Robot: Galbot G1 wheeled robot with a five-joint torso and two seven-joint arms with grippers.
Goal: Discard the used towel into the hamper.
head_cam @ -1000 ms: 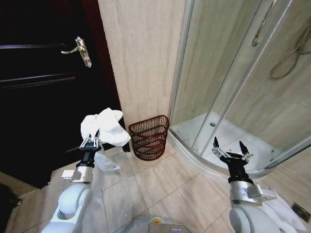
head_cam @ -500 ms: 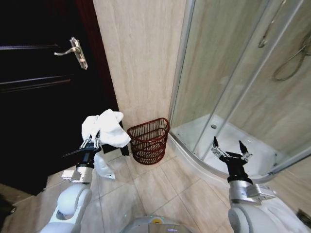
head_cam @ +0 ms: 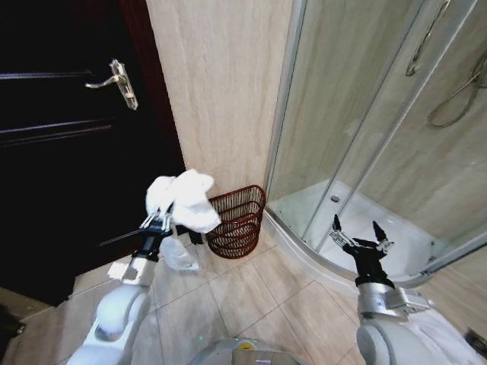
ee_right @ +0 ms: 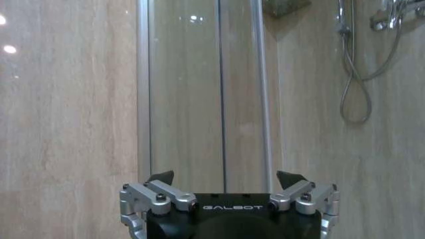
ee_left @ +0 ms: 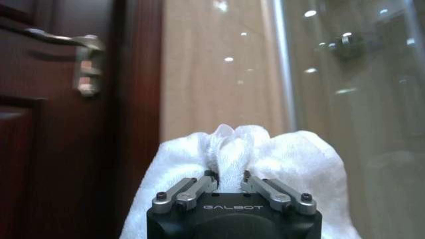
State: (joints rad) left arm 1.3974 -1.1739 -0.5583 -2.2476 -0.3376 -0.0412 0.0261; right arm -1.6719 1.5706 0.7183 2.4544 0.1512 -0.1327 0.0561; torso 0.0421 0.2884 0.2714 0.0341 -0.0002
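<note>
1. Left gripper (head_cam: 160, 222) raised in front of the dark door (head_cam: 68, 152), jaws clamped on a white towel (head_cam: 186, 201). In the left wrist view the same gripper (ee_left: 227, 180) pinches a fold of the towel (ee_left: 265, 154) between its fingers (ee_left: 192, 189).
2. Towel bunched up above the gripper, held in the air, off the floor. In the head view it hangs just left of the hamper (head_cam: 236, 222), overlapping the hamper's left rim; cannot tell if it is touching.
3. Hamper: reddish-brown open-weave basket, standing upright on the tile floor (head_cam: 251, 296) against the beige wall (head_cam: 221, 84), between the door and the shower enclosure (head_cam: 365, 152).
4. Lower end of the towel hanging in the air below the left gripper (head_cam: 179, 255).
5. Right gripper (head_cam: 358, 239) held up on the right side, in front of the white shower tray (head_cam: 365, 220), well apart from hamper and towel. Jaws spread wide, holding nothing. In the right wrist view the gripper (ee_right: 226, 181) faces the glass panel (ee_right: 186, 99), fingers (ee_right: 162, 181) apart.
6. Door handle (head_cam: 114, 80) on the door, upper left in the head view. Shower hose (ee_right: 355, 84) hangs on the wall behind the glass.
</note>
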